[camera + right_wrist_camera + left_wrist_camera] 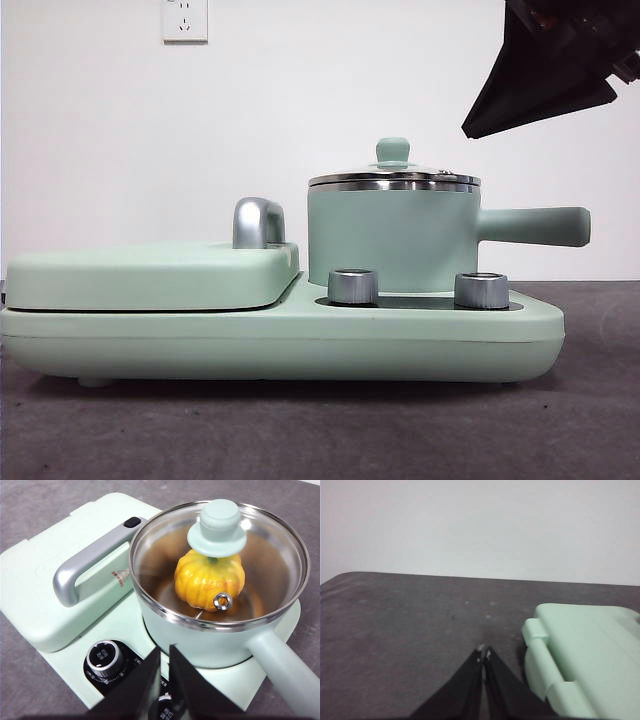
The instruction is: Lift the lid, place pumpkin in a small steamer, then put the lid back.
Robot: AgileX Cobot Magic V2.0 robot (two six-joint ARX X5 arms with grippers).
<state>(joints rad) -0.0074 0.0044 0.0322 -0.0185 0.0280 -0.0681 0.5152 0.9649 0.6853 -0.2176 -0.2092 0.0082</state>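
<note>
One red warning label (120, 576) on grill cover (45, 575).

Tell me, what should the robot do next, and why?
Probably just pull the right gripper back and rest. The pumpkin already sits inside the small steamer, and the lid is back on its rim, so nothing seems left to do.

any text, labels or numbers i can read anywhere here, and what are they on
No text here can be quoted.
Dial knob: white markings on its top and ring, too small to read.
Flat cover: small red triangle sign with print, blurred.
Pumpkin: faint reddish marks seen through the lid, not legible.
Wall socket: no readable marking.
</note>
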